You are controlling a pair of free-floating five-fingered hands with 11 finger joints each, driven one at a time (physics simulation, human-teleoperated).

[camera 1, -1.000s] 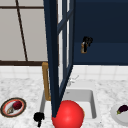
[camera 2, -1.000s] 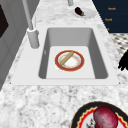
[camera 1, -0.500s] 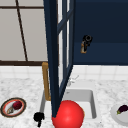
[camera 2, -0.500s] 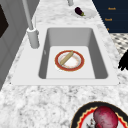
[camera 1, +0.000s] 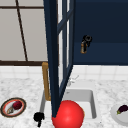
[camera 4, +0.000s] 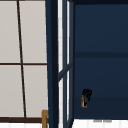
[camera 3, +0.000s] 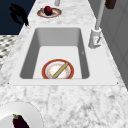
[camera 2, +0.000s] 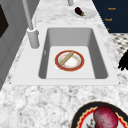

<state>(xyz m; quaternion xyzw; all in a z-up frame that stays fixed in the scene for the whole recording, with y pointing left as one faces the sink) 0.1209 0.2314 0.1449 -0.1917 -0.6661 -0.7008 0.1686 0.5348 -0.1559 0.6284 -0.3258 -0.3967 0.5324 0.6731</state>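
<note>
Your right hand has barely shifted since a second ago: it stays clenched on a small tan jar, and the cabinet door is unmoved. Your left hand hangs relaxed.

No writing seems readable on anything here.

Speckled grey-white stone-look countertop, matt, surrounding a smooth white matt sink basin and a pale grey, metal-like faucet. Red-rimmed glazed plate bearing a tan wooden-looking stick; glossy dark purple eggplant. Glossy red ball; matt black right hand on a small tan jar in the dark blue painted cabinet.
</note>
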